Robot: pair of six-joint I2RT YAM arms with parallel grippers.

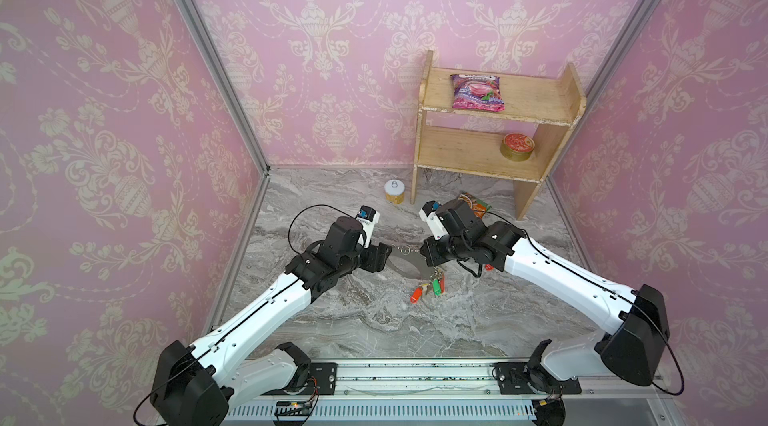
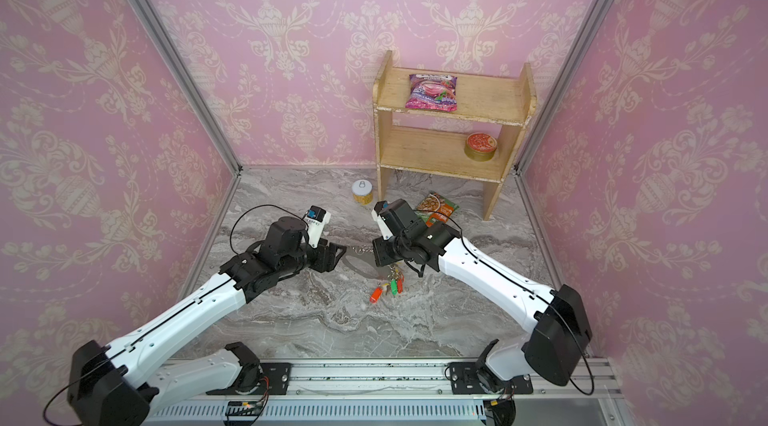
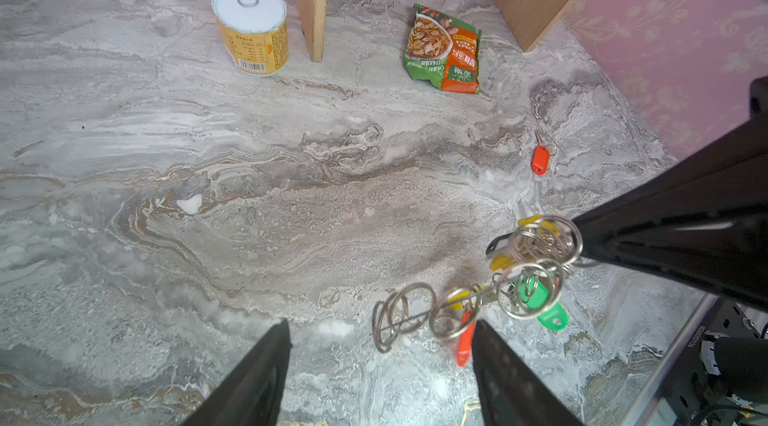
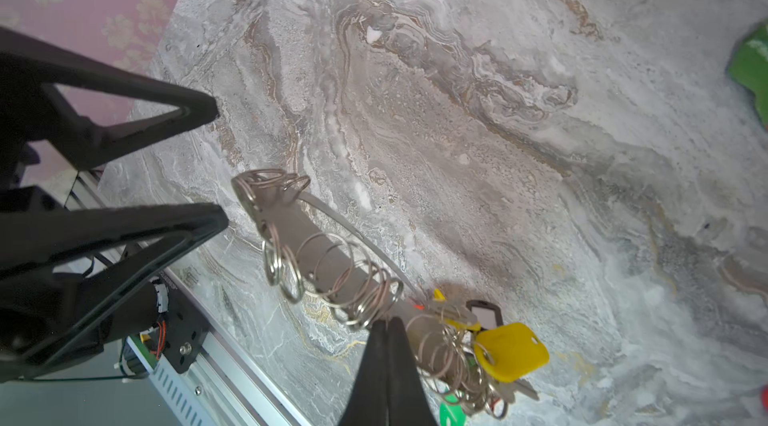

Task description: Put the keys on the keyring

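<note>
My right gripper is shut on the keyring, pinching its chain of silver rings above the marble table. The grey-brown band loop runs under the chain. Several keys with yellow, green, orange and black tags hang bunched on the rings by the right fingertips. One red-tagged key lies alone on the table, partly hidden by the right arm in a top view. My left gripper is open, its fingers on either side of the chain's free end without touching it.
A wooden shelf at the back right holds a pink snack bag and a round gold tin. A yellow can and a green noodle packet sit on the table near the shelf legs. A metal rail runs along the front.
</note>
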